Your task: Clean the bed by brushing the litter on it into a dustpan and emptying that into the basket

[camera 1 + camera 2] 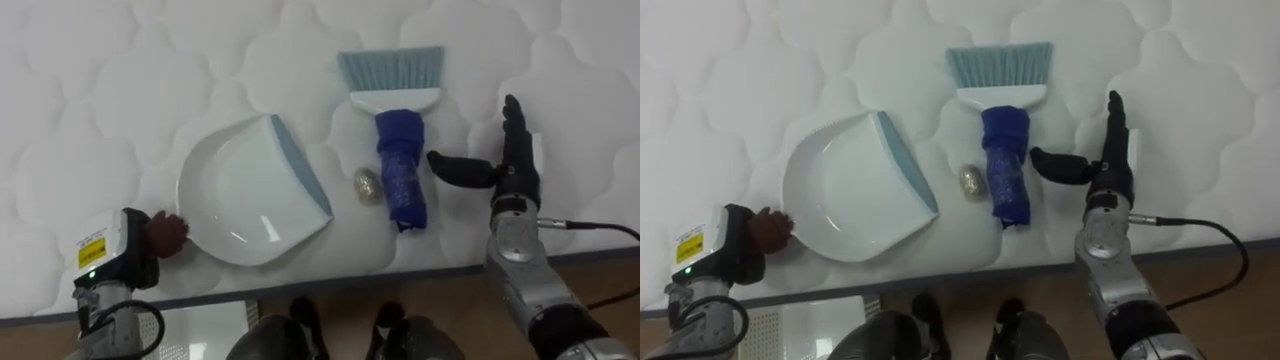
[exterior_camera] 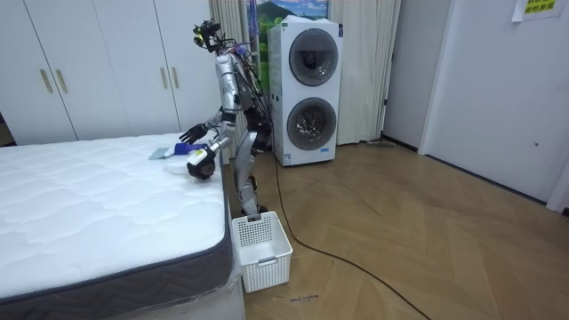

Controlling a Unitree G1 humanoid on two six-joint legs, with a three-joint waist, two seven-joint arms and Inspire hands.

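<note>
So the white dustpan [image 1: 245, 195] is lying flat on the quilted white mattress [image 1: 80, 80], close to the bed's edge, with its blue-grey lip on the side facing away from the left hand [image 1: 163, 235]. That hand is at the dustpan's opposite, rounded end, right on the rim, and its fingers are curled up tight in a fist against the edge there, so it's only touching it, not holding it.

Just off the dustpan's lip there's a little crumpled shiny ball [image 1: 367, 186], near but not touching as far as I can see. One step further from the dustpan is the brush [image 1: 398, 140], touching the ball or nearly so, with its blue handle pointing at the bed's edge and its pale blue bristles pointing away.

The right hand [image 1: 515, 165] is past the brush, on the far side from the dustpan. Its fingers are straight and its thumb sticks out toward the handle. It's not touching it and is grasping nothing.

In the room view the robot stands at the bedside, bent slightly over the dustpan, with a white basket [image 2: 260, 249] on the floor below the bed corner.
</note>
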